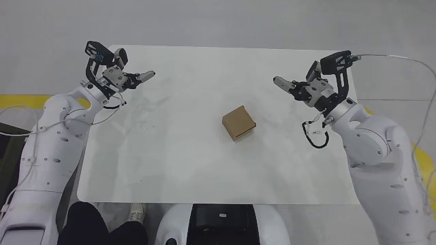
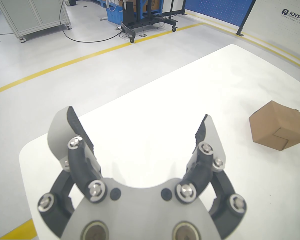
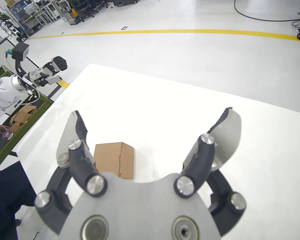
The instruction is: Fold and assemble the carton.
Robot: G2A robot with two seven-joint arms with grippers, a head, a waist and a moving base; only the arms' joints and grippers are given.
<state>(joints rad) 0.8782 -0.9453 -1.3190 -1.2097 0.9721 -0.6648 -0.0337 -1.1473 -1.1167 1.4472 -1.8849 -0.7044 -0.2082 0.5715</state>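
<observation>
The carton (image 1: 239, 122) sits alone on the white counter (image 1: 191, 156), a small brown cube turned so that one corner faces the robot. It rests flat and its flaps are closed. In the left wrist view the carton (image 2: 278, 128) shows a side face where the flaps meet in a stepped seam. In the right wrist view the carton (image 3: 114, 159) shows a straight seam running down one face.

The left tool (image 1: 145, 77) hangs well apart from the carton, off to its far left, with its tip turned toward the carton's side of the counter. Its own camera shows the left tool (image 2: 138, 118) released, jaws spread wide over bare counter (image 2: 165, 96), holding nothing.

The right tool (image 1: 279, 82) hangs to the carton's far right, nearer to it than the left tool but not touching it. The right tool (image 3: 152, 113) is likewise released, jaws wide apart and empty, above the counter (image 3: 165, 106) beyond the carton.

Off the counter, past the carton's left, flat cardboard pieces (image 3: 21, 117) lie on a green rack.
</observation>
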